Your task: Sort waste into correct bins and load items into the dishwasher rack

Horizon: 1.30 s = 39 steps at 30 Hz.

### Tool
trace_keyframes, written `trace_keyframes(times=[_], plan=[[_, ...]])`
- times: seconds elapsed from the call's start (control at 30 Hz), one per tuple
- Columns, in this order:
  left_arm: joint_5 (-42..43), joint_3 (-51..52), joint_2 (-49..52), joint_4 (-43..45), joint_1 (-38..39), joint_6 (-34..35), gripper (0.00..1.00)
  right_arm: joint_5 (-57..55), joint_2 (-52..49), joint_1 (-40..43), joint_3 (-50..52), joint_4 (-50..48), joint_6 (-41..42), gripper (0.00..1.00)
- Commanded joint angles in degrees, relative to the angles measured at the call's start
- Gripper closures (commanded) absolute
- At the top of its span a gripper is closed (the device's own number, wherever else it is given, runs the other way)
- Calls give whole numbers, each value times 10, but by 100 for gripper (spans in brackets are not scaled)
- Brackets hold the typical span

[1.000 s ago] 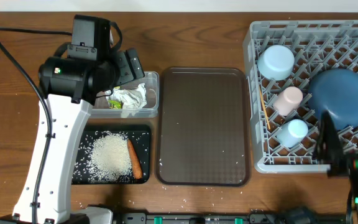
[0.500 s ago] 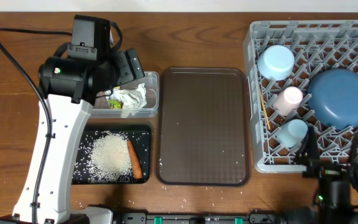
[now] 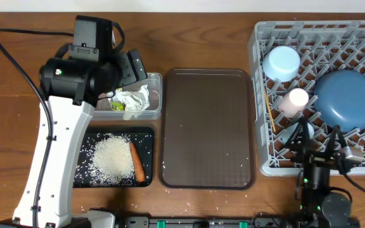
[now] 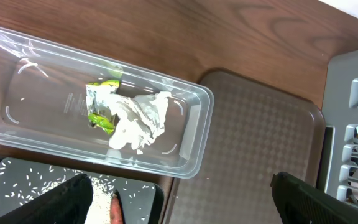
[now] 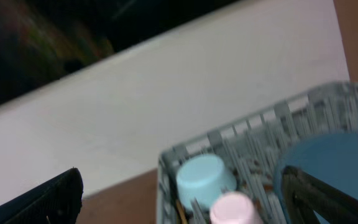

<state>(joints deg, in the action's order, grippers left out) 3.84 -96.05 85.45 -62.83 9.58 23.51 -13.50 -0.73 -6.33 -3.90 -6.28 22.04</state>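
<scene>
Right arm (image 3: 319, 174) has slid left along the front edge of the rack (image 3: 256, 95) and now sits in front of the blue cup (image 3: 303, 131). Left arm (image 3: 62, 133) hasn't moved.

Left to right:
- Left gripper (image 4: 180, 183): fingers spread wide, holding nothing, hanging over the clear tub (image 4: 199, 134).
- Wrapper (image 4: 129, 115) lies crumpled in the tub, roughly mid-length.
- Black tray (image 3: 143, 135) sits just in front of the tub. Rice (image 3: 113, 158) is piled in its middle, and the carrot (image 3: 137, 161) lies along the pile's right side.
- A few stray grains lie on the table (image 3: 18, 126) near the tray.
- Brown tray (image 3: 208, 126) sits mid-table between the bins and the rack, with a few grains on it.
- In the rack, the chopsticks (image 3: 268, 114) lie along the left wall. Bowl (image 3: 281, 62) is at back left, with the pink cup (image 3: 294, 101) in front of it and the blue cup nearest the front, partly hidden by the arm. Plate (image 3: 347, 98) is on the right side.
- Right gripper (image 5: 179, 177): fingers wide apart, holding nothing, camera looking across the rack. The view is blurred.
</scene>
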Motion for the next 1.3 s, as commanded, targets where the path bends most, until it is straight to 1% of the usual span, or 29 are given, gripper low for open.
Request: trace_keyframes(times=[0.0,0.1,0.2,0.3,0.57,0.73,0.8,1.03,1.27], plan=[[-11,-2,1,-2,-2,-6,6,5,4,7,23,14,10,1],[-11,-2,1,-2,-2,-6,6,4,4,7,36,49,9,1],[-11,-2,1,-2,-2,-6,6,6,4,7,36,95,-19,1],[-11,-2,1,-2,-2,-6,6,14,4,7,36,94,-65,1],[-11,-2,1,-2,-2,-6,6,10,4,7,36,92,-74,1],[-11,-2,1,-2,-2,-6,6,24,4,7,36,95,-188,1],[-11,-2,1,-2,-2,-6,6,24,4,7,36,95,-212,1],[-11,-2,1,-2,-2,-6,6,33,4,8,36,95,-216,1],[-11,-2,1,-2,-2,-6,6,112,4,31,36,104,-230,1]])
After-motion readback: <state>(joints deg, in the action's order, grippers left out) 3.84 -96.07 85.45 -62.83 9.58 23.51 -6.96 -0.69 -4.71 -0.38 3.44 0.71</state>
